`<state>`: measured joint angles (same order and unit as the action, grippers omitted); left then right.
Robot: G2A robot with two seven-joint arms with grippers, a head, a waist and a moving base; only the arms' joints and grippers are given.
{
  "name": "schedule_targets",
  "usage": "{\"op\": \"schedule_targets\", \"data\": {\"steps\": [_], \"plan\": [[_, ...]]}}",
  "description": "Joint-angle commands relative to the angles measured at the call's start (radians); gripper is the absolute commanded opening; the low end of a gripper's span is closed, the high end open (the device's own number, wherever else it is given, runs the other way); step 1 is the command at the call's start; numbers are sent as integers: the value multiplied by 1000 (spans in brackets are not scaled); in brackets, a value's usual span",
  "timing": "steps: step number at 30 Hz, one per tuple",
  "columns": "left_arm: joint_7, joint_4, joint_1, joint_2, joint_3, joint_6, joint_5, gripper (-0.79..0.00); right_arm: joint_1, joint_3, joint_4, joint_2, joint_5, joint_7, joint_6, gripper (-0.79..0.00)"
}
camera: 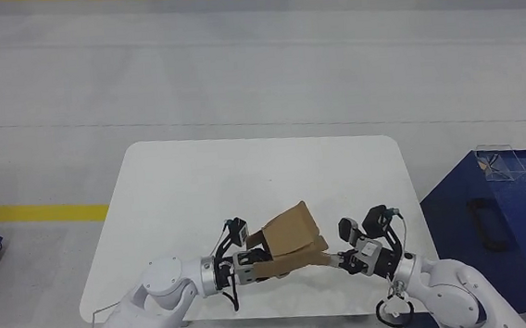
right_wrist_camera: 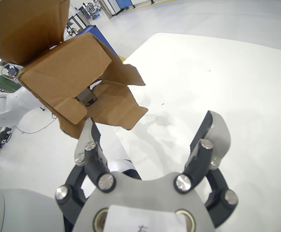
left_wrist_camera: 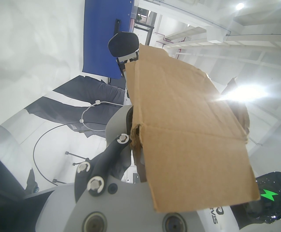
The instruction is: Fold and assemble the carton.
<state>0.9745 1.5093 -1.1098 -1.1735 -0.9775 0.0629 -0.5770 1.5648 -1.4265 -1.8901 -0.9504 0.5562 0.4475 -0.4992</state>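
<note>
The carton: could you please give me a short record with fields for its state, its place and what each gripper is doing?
object: carton, brown cardboard, partly opened into a box shape
flaps: end flaps loose, not folded in
place: raised over the near part of the white table
left gripper: shut on the carton, carrying it
right gripper: open, holding nothing, one finger beside a loose flap; contact unclear
task state: ends not yet closed

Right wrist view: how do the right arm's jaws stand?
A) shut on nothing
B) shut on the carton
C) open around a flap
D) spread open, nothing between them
D: the jaws are spread wide with only bare table between them, the carton off to one side.
</note>
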Motion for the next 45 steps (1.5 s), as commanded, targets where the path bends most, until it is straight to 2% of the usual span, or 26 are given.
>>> {"op": "schedule_targets", "data": {"steps": [1,9,15,26,31,39,45], "plan": [[2,4,-5,1,-1,-3,6,-785,-4,5,-1,-1,8,3,7,0],[2,6,-17,4,-12,6,5,-785,13,-42,-1,0,14,-30,34,0],[12,8,-19,4,-7,20,10,-785,33,-78,-31,1,-72,-38,10,0],[-5,18,-12,1,19,22,66,-785,-50,50,-8,-14,-37,5,30,0],[-5,16,-12,-1,22,11,62,-785,-75,69,0,-19,-28,-2,40,0],[-17,0,-15,-3,11,-19,38,-785,-65,34,7,-17,-42,-10,33,0],[-60,-12,-27,-4,-18,-43,-10,-785,-16,-57,-3,-10,-47,-42,32,0]]}}
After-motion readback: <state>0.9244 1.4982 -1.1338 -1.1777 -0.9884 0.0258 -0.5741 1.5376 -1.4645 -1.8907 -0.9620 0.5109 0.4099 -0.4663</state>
